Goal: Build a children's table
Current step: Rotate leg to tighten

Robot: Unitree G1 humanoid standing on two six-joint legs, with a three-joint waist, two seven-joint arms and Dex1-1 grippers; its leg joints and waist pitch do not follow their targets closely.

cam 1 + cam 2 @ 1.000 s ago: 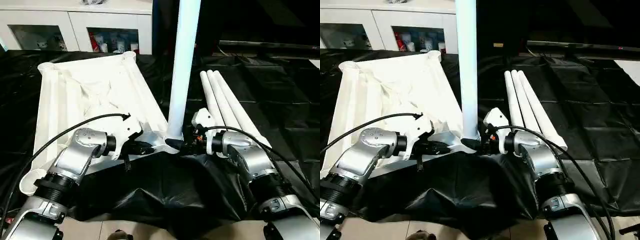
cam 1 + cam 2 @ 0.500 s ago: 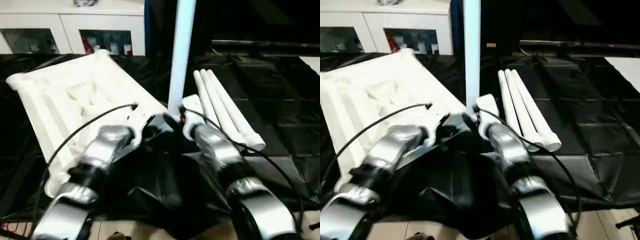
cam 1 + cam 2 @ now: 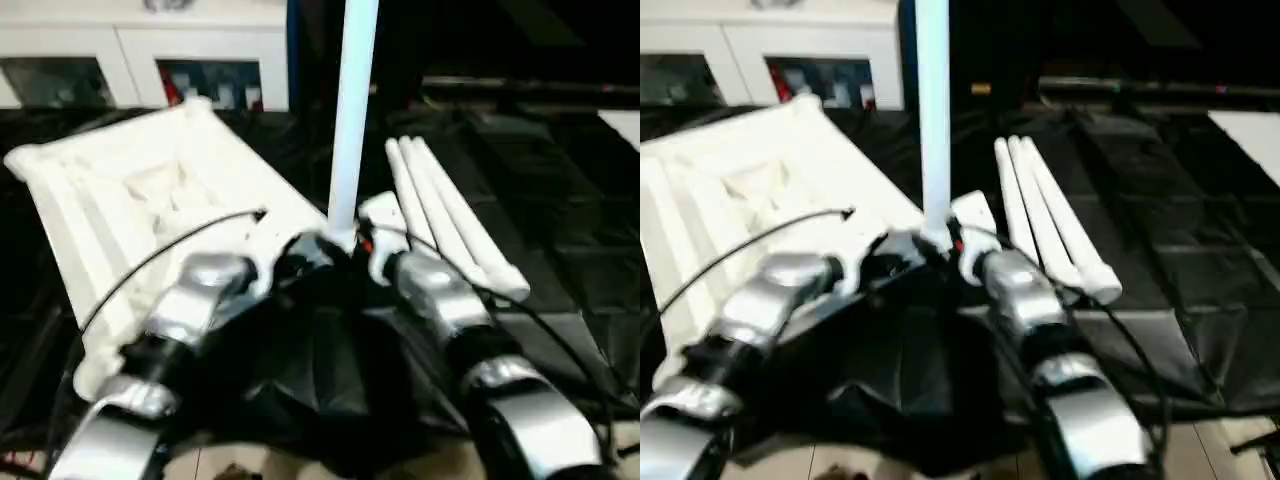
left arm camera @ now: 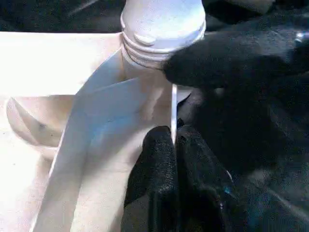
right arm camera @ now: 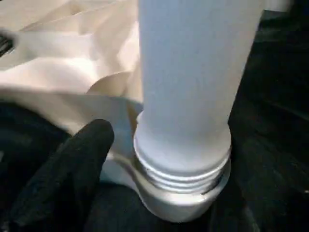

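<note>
Left wrist view shows your left pincer (image 4: 175, 145) pinched on the tabletop (image 4: 63, 63) rib; your right pincer (image 3: 352, 243) stands apart around the upright leg (image 5: 193, 87).

We see a tabletop (image 3: 130, 200) of white moulded plastic, smooth with a soft sheen, its underside ribbed. The upright leg (image 5: 193, 82) is a smooth, matt white plastic tube with moulded thread ridges at its base; the three spare legs (image 3: 450, 225) look the same. Under them lies a black sheet (image 3: 1200, 230), thin, creased and glossy like plastic film. Our forearms (image 3: 440, 300) are brushed silver metal, and the left gripper (image 4: 174, 159) has matt black, rubbery-looking fingers (image 4: 154, 179)
</note>
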